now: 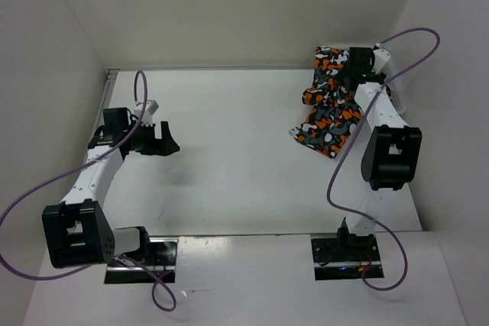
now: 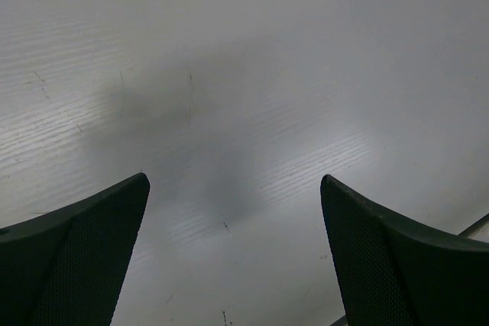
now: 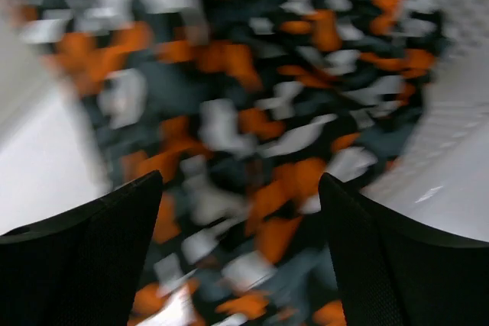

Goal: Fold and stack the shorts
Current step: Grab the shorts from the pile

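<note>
The shorts [image 1: 330, 102], printed with orange, black, grey and white blobs, lie crumpled at the back right of the table. My right gripper [image 1: 344, 74] is over their far part. In the right wrist view the blurred shorts [image 3: 237, 97] fill the frame, and the right gripper [image 3: 241, 179] is open just above the cloth with nothing between its fingers. My left gripper [image 1: 163, 140] hangs over the left side of the table, far from the shorts. It is open and empty in the left wrist view [image 2: 234, 179], with only bare table below.
A white ribbed, curved surface [image 3: 458, 104] borders the shorts on the right in the right wrist view. White walls close the table at the back and both sides. The white tabletop [image 1: 229, 150] lies between the arms. Purple cables loop from both arms.
</note>
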`<state>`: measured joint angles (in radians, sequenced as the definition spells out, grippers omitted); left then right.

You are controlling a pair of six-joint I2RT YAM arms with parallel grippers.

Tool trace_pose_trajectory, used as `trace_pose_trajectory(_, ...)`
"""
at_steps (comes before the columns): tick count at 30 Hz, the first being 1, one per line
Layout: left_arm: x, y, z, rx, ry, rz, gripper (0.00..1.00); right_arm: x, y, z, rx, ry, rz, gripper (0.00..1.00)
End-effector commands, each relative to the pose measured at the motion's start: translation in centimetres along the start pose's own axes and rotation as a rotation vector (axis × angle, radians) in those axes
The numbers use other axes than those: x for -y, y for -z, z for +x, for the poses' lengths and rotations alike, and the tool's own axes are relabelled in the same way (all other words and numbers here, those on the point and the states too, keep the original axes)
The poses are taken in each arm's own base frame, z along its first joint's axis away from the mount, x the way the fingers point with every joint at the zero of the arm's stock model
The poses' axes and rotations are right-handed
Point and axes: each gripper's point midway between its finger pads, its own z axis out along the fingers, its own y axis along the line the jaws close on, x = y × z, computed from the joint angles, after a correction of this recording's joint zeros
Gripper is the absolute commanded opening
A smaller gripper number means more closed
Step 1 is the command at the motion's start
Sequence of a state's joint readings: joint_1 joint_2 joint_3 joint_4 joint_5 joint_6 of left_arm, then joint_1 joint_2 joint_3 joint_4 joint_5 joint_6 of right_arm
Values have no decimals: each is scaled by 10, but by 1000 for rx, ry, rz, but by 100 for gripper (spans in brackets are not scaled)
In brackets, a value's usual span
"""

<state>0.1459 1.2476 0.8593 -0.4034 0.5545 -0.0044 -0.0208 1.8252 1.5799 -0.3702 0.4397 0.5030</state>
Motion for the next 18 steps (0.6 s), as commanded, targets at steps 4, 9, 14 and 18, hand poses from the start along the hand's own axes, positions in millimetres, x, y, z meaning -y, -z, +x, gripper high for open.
trace_pose_trajectory(4, 4, 2, -3, -38, -3, -14, 99, 62, -22, 6, -99, 58, 102, 85)
trace_pose_trajectory(9, 3, -6, 7, -77, 12, -5, 99, 58, -34, 53, -202, 153, 50, 85)
trace_pose_trajectory(14, 4, -8, 5, -80, 5, -8, 99, 44, -38, 74, -256, 135, -19, 78)
trace_pose_trajectory(18, 3, -8, 3, -72, 0, -9, 99, 38, -38, 69, -255, 120, -55, 58)
